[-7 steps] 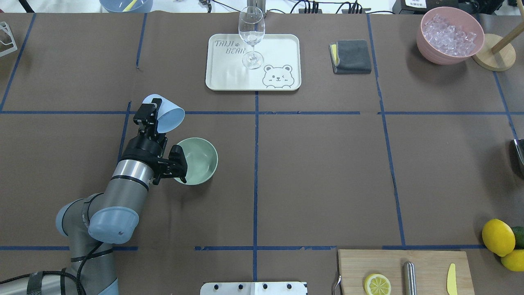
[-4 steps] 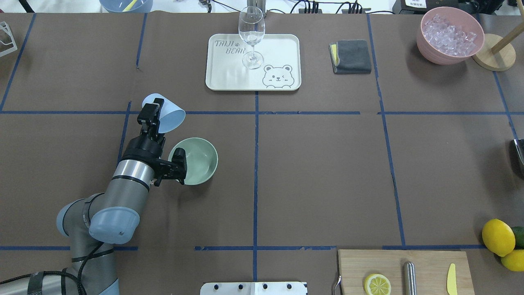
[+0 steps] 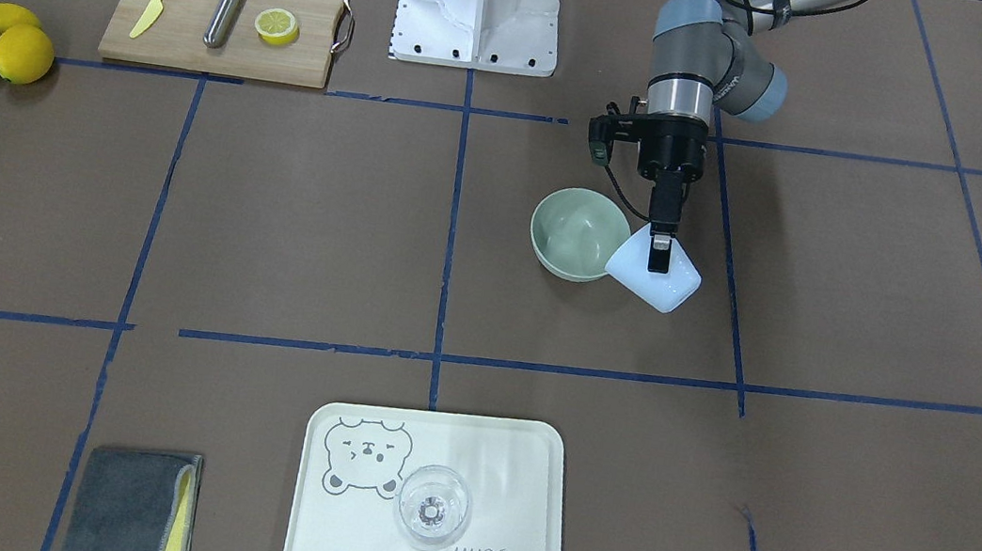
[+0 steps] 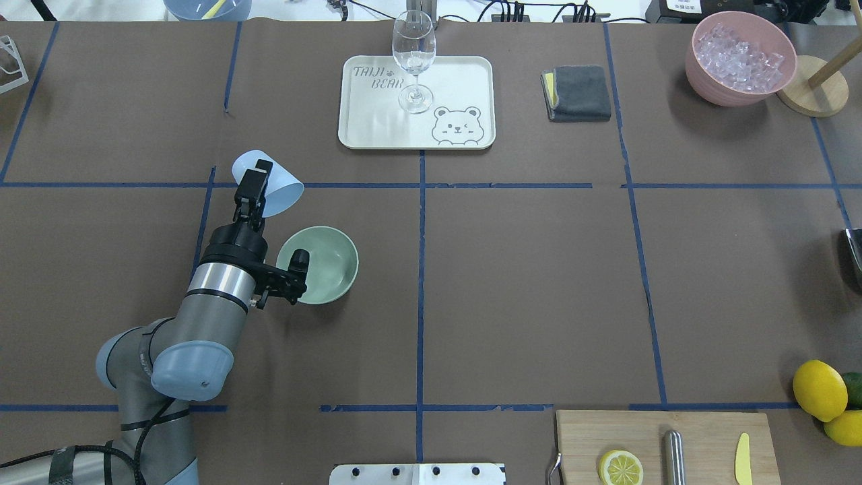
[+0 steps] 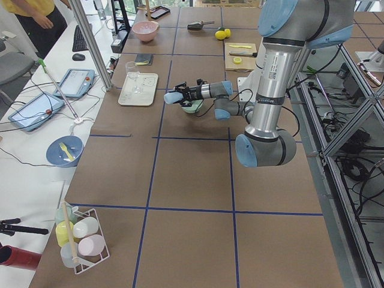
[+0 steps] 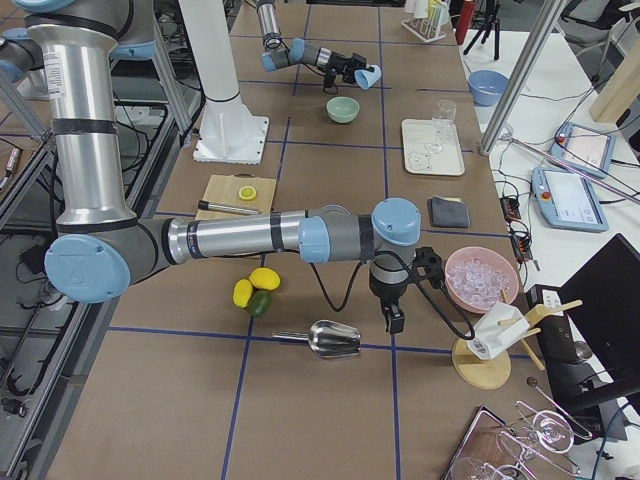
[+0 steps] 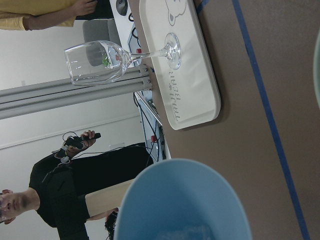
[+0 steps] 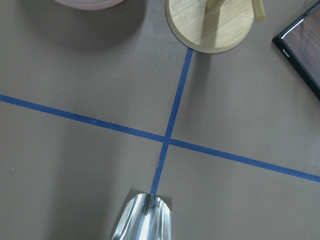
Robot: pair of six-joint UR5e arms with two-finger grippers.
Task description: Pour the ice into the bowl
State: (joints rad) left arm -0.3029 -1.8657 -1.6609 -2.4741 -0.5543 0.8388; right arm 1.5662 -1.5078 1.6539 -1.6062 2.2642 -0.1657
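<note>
Front-facing: a brown paper-covered table [image 3: 877, 298] is gridded with blue tape [image 3: 450, 242]. The left gripper [image 3: 659, 262] is clamped on the wall of a light blue cup [image 3: 669, 290]. The cup is tipped, its mouth at the rim of the mint bowl [image 3: 550, 260], which sits on the table. There are faint glassy patches inside the bowl; I can't tell what they are.

Overhead: a bear-print tray [image 4: 377, 121] carries a wine glass [image 4: 413, 50]. A grey cloth [image 4: 580, 94] lies beside it. A pink bowl [image 4: 707, 84] heaped with clear cubes [image 4: 737, 57] stands in the far right corner. A cutting board [image 4: 700, 438] is at the near edge.

Exterior left: a white side bench [image 5: 30, 186] runs along the table, with a person in yellow [image 5: 36, 18] beyond it.

Exterior right: the right gripper [image 6: 397, 322] hangs between a metal scoop [image 6: 335, 340] and the pink bowl. I can't tell if its jaws are apart or together.

Left wrist: the cup fills the bottom edge. Pale lumps low inside it look like the ice [image 7: 180, 233]. A man in black [image 7: 55, 200] stands past the table.

Right wrist: a tape cross, the scoop's tip and a wooden stand base [image 8: 215, 22].
</note>
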